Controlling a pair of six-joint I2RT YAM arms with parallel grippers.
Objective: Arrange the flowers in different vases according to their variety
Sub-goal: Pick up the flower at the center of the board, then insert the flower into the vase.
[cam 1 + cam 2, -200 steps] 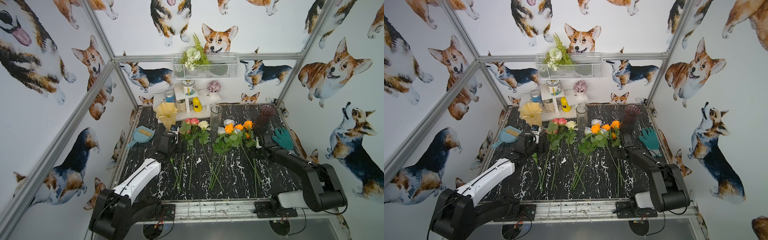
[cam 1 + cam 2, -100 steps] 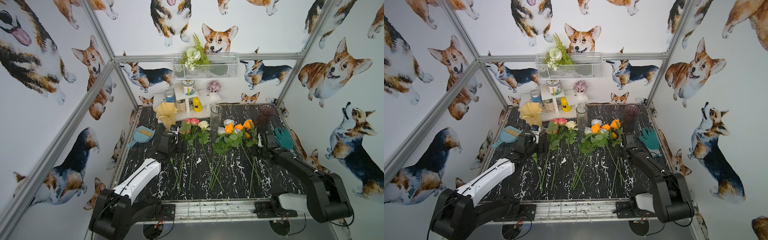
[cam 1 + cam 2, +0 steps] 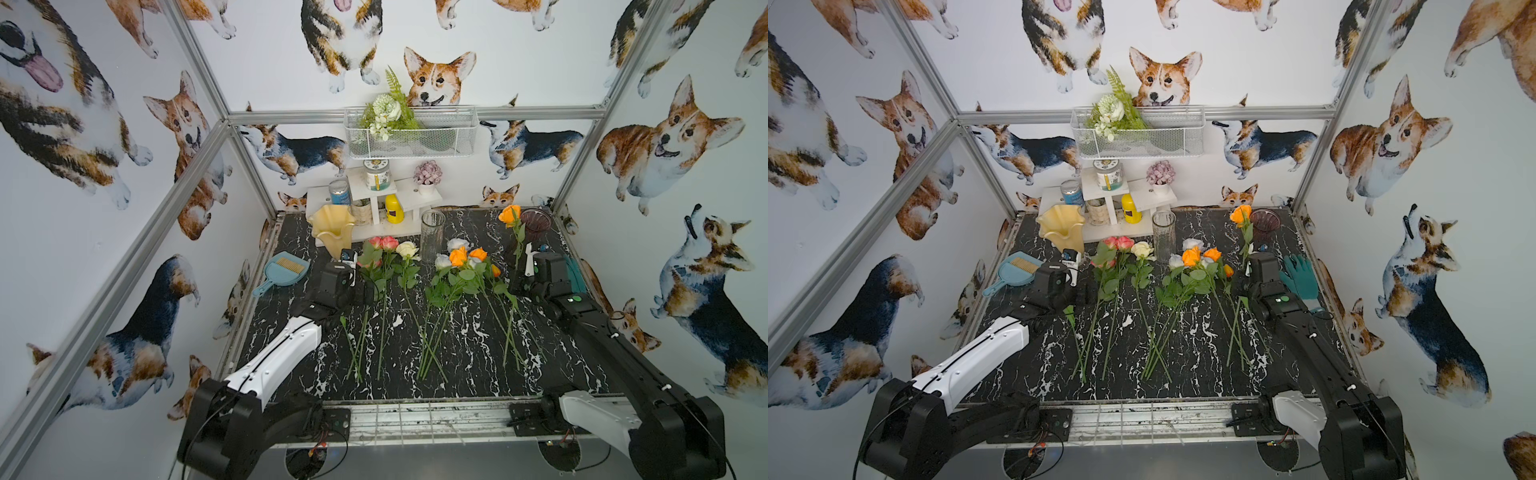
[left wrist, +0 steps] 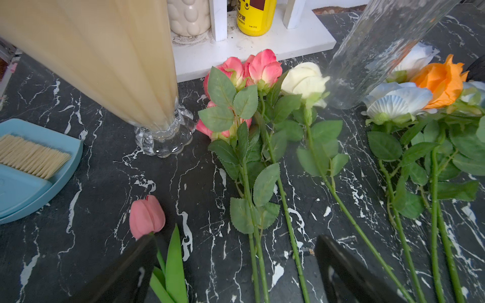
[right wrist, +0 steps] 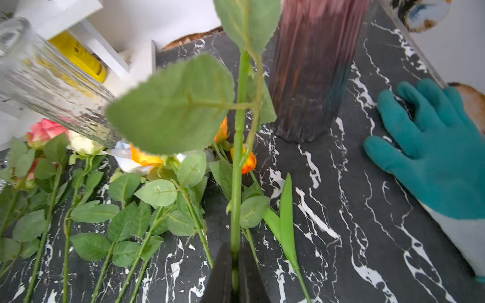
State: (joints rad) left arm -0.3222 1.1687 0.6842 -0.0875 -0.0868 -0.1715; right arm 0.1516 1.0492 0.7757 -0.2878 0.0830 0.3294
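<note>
Right gripper point(image 5: 235, 272): clenched on the stem of one orange rose point(image 3: 509, 215), partway down, so the head rides high and the leaves clear the pile.
Orange rose: lifted and tilted near upright. In both top views its head is just beside the mouth of the purple vase point(image 3: 536, 222), not in it.
Why there: I judge purple is my vase for the orange ones. I cannot see the stem's lower end.
Left gripper point(image 4: 235, 244): released, jaws wide, holding nothing, low over the table point(image 3: 457, 365) with a pink tulip point(image 4: 146, 215) by one finger.
Why there: the yellow vase point(image 3: 332, 228) stands just beyond, handy for that tulip, I reckon.
Other flowers: lying flat, heads toward the vases, pink roses point(image 3: 384, 243) nearest yellow.
Clear vase point(image 3: 432, 232): upright, looks empty.
Risk: a leaf may snag the purple rim.
</note>
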